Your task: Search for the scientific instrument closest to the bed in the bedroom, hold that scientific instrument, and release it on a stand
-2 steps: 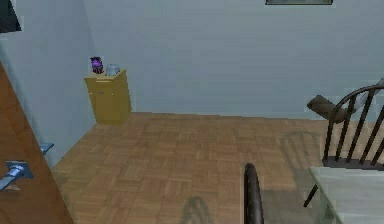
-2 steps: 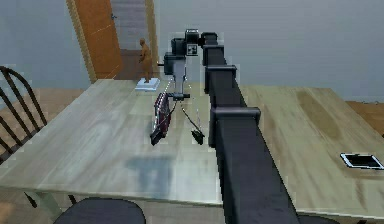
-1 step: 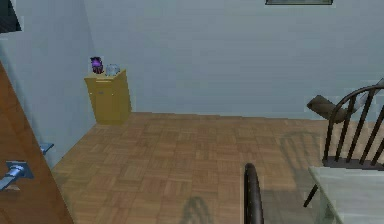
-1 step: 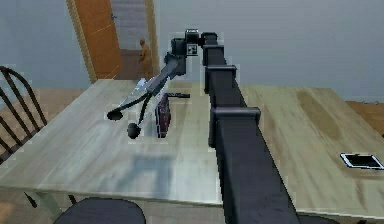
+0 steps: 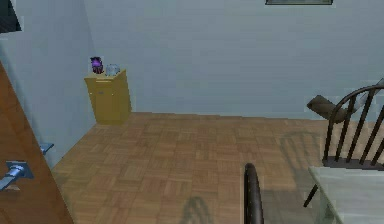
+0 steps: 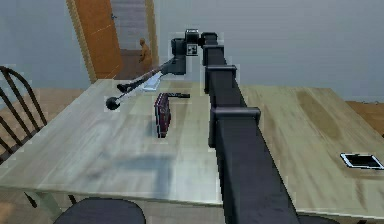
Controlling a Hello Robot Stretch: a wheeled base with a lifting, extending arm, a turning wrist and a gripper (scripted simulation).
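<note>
Over the wooden table [image 6: 300, 120], the arm [image 6: 235, 130] extends with the gripper [image 6: 117, 94] near an upright dark-red book [image 6: 162, 114] — whether its fingers grasp anything cannot be told. Ahead in the corner, a yellow stand [image 5: 108, 97] carries a small dark-purple object [image 5: 96, 65] — too small to identify.

Yellow cabinet [image 5: 108, 97] in far corner (small items [image 5: 103, 67] on top), wood floor [image 5: 190, 150], dark chair [image 5: 355, 125] right, orange door [image 5: 25, 160] left

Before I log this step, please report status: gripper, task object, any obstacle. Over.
Gripper out over wooden table, holds nothing. Dark upright thing near arm, kind unclear. Yellow stand in far corner, small items on top. Chair beside route.
</note>
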